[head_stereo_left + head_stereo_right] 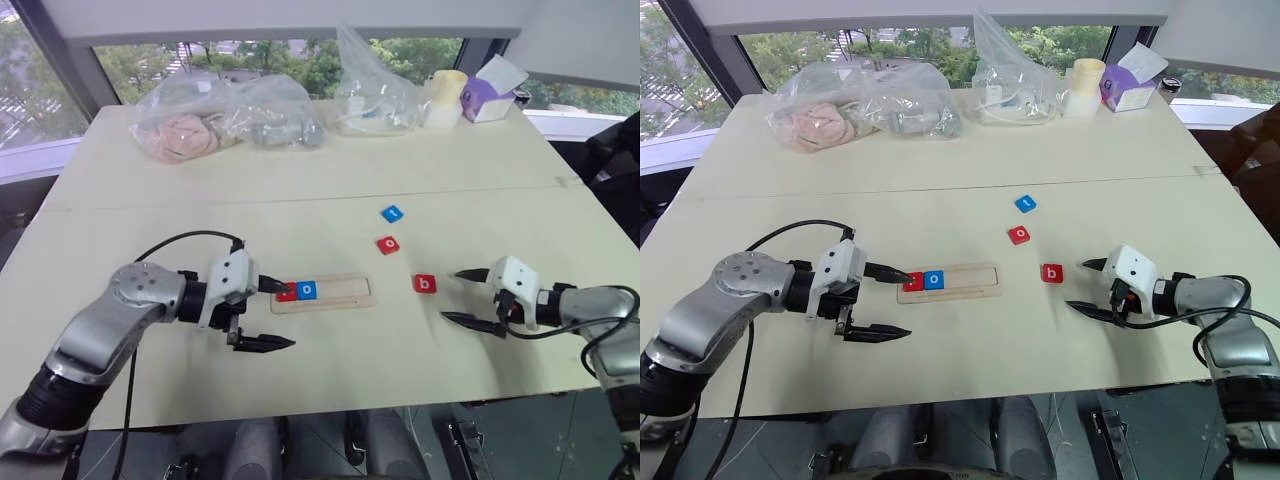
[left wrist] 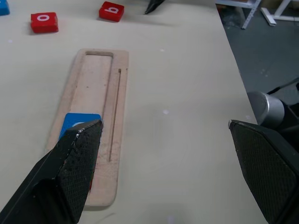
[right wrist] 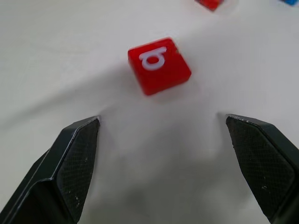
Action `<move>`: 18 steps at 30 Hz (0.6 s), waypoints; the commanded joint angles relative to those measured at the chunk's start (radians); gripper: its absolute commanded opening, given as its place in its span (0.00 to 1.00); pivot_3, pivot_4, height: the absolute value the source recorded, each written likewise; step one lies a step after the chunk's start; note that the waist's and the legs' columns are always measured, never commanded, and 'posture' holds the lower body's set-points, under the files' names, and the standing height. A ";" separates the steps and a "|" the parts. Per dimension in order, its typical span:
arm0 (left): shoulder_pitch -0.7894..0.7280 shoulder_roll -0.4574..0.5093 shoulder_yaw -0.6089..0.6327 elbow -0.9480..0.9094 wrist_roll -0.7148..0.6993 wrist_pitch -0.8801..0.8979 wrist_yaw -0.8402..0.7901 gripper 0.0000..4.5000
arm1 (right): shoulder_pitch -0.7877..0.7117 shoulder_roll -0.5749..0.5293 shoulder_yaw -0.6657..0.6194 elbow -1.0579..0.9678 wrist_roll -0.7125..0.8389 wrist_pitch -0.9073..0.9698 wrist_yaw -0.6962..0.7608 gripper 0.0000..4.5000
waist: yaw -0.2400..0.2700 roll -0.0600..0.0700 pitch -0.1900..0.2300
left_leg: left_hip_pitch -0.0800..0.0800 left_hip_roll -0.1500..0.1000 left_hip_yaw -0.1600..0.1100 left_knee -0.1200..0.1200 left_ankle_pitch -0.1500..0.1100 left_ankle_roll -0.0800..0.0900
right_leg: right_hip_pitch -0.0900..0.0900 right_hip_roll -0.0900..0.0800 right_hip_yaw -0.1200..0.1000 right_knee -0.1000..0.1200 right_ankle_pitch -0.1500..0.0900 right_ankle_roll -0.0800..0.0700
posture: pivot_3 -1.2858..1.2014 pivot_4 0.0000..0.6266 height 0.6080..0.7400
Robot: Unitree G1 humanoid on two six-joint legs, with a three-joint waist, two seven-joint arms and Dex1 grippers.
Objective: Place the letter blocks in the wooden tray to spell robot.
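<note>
The wooden tray point(image 1: 345, 291) lies on the table's near middle. In its left end sit a red letter block point(image 1: 286, 292) and a blue "o" block point(image 1: 307, 290). Three blocks lie loose to its right: a blue one point(image 1: 392, 213) farthest back, a red "o" point(image 1: 388, 245), and a red "b" point(image 1: 424, 284). My left gripper point(image 1: 286, 314) is open at the tray's left end, with one finger reaching over the red block. My right gripper point(image 1: 451, 296) is open just right of the red "b" point(image 3: 159, 65), pointing at it and holding nothing.
Clear plastic bags point(image 1: 225, 120) of items, a second bag point(image 1: 375, 95), a pale cup point(image 1: 446, 98) and a purple box point(image 1: 490, 95) line the table's far edge. The near table edge runs close below both grippers.
</note>
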 commanded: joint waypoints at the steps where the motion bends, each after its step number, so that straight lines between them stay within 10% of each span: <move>1: 0.005 0.011 0.028 -0.040 -0.011 0.006 0.013 1.00 | -0.075 0.022 0.029 0.102 -0.004 -0.062 0.036 0.98 | 0.001 0.000 0.000 | 0.000 0.000 0.000 0.000 0.000 0.000 | 0.000 0.000 0.000 0.000 0.000 0.000 | 0.52 0.24 1.00; 6: 0.016 0.014 0.021 -0.047 0.007 0.007 0.035 1.00 | -0.163 0.045 0.079 0.224 -0.022 -0.122 0.091 0.98 | 0.002 0.000 0.000 | 0.000 0.000 0.001 0.000 0.000 0.000 | 0.001 0.000 0.000 0.000 0.000 0.000 | 0.52 0.24 1.00; 14: 0.055 0.028 0.039 -0.065 0.020 0.003 0.057 1.00 | -0.161 0.032 0.090 0.144 -0.003 -0.073 0.123 0.24 | 0.002 0.000 0.000 | 0.005 0.000 0.001 0.000 0.000 0.000 | 0.005 0.000 0.000 0.000 0.000 0.000 | 0.52 0.24 1.00; 18: 0.047 0.034 0.052 -0.043 0.022 -0.003 0.058 1.00 | -0.182 0.043 0.099 0.057 0.002 -0.010 0.098 0.24 | 0.002 0.001 0.000 | 0.005 0.000 0.001 0.000 0.000 0.000 | 0.004 0.000 0.000 0.001 0.000 0.000 | 0.52 0.24 1.00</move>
